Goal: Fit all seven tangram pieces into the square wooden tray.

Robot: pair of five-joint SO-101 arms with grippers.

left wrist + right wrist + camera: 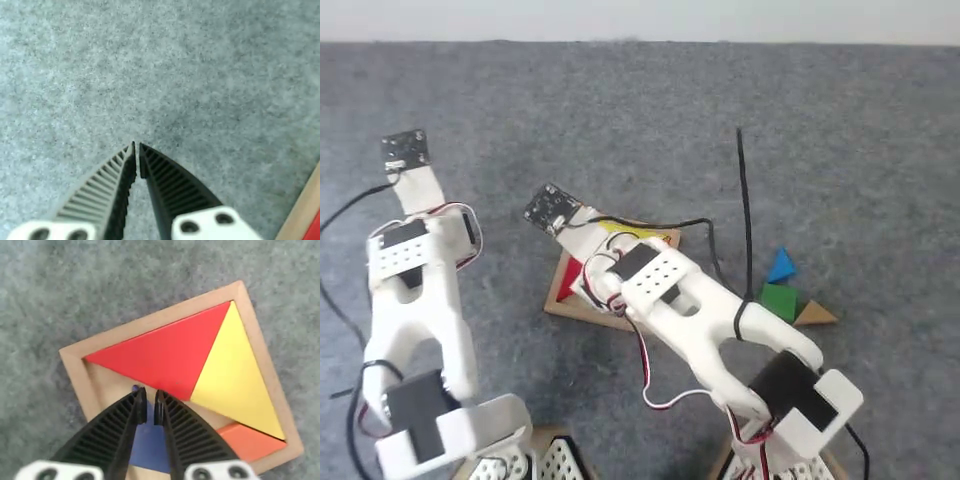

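Grey felted worktop [820, 120], napped like carpet, so pieces should stay put.

Right arm [700, 310] stretches over the square wooden tray [150, 325], a pale raised rim set cornerwise to the arms. Left arm [415, 300] stands well apart over bare felt, likely parked out of the way.

In the tray: large red triangle [160, 357] and large yellow triangle [235, 375], smooth painted wood, long edges flush. An orange piece [250, 442] lies against the yellow. A blue piece [149, 447] lies under the right gripper [147, 400], its ribbed black fingers closed to a thin slit. No grip that I can make out, so my guess is it is nudging the piece home.

Outside the tray, clustered: green square [778, 301], small blue triangle [780, 267], tan triangle [816, 315]. Three to go.

Left gripper [136, 147]: fingers closed, tips all but touching, holding nothing.
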